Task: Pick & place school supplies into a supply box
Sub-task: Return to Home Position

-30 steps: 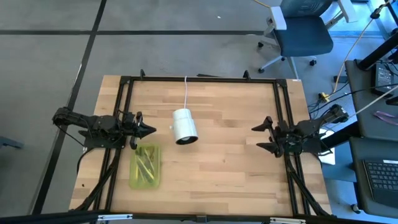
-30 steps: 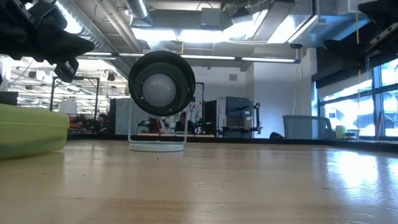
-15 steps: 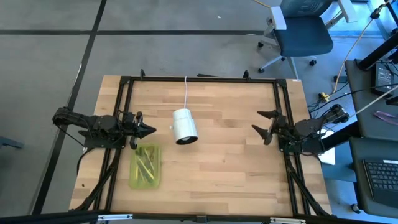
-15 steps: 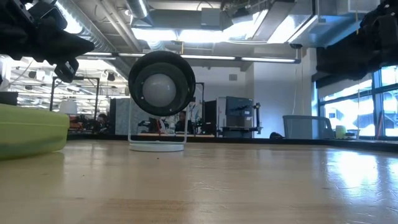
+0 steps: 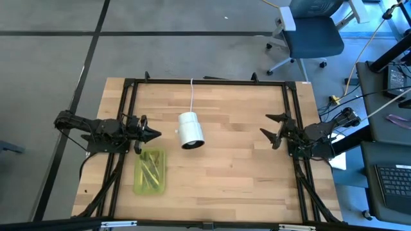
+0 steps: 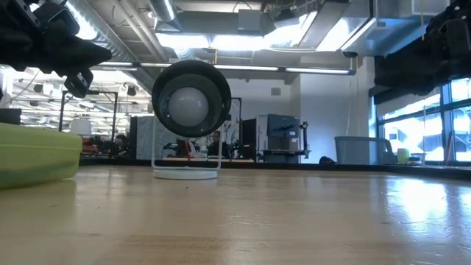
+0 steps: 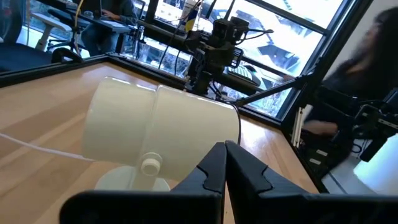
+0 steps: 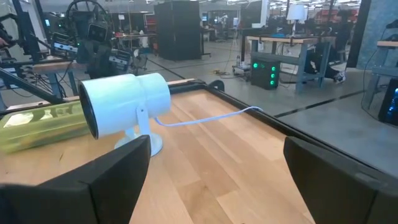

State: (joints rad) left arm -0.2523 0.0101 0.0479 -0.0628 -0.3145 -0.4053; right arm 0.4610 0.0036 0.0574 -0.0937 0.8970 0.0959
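We are seeing the supply box [image 5: 137, 183] lying closed on the counter [image 5: 237, 173] beside our left tool [image 5: 154, 135], pens [image 5: 151, 168] inside, so we are judging only parking remains, the left tool being closed empty and the right tool [image 5: 268, 126] open.

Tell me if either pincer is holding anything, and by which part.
Nothing is held. The left pincer is shut with nothing between its fingers; the right pincer is open and empty.

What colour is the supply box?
The supply box is translucent yellow-green, clearest in the high view.
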